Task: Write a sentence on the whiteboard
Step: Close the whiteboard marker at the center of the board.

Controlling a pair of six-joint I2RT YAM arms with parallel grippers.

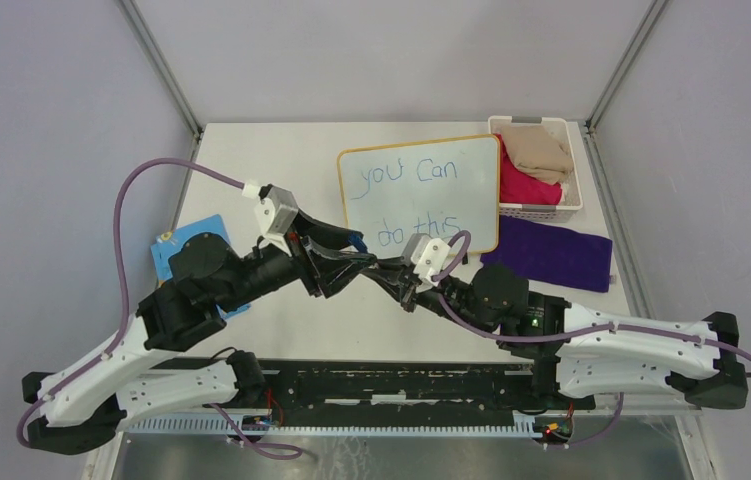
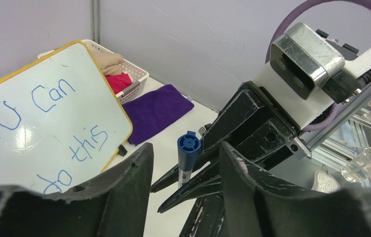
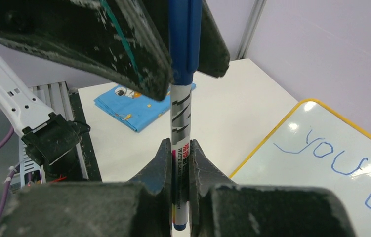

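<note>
**Table** (image 1: 271,170): white top with walls close on three sides. Bare surface runs from the whiteboard's 9 o'clock side to the left edge, and along the near strip at 6 o'clock.

**Whiteboard** (image 1: 476,195): at 1 o'clock from table centre. It is glossy white with rounded corners and a yellow-tan frame, and one small black foot shows at a lower corner. Its right edge is just beside the basket.

**Purple cloth** (image 1: 551,255): flat at 3 o'clock, near the right edge.

**Basket** (image 1: 543,210): white, at 2 o'clock, holding tan and pink fabric.

**Blue patterned cloth** (image 1: 173,255): at 9 o'clock, partly under the left arm.

**Left gripper** (image 2: 184,150): fingers spread wide on either side of the marker's cap, not touching it.

**Right gripper** (image 3: 180,148): clamped on the marker barrel, at table centre, at 6 o'clock of the board.

**Sentence** (image 1: 413,178): thin blue handwriting on the board, "you Can" above "do this".

**Marker** (image 3: 181,111): blue cap and a white barrel with black stripes. The print reads "WHITE BOARD"; the rest is too small to read.
</note>
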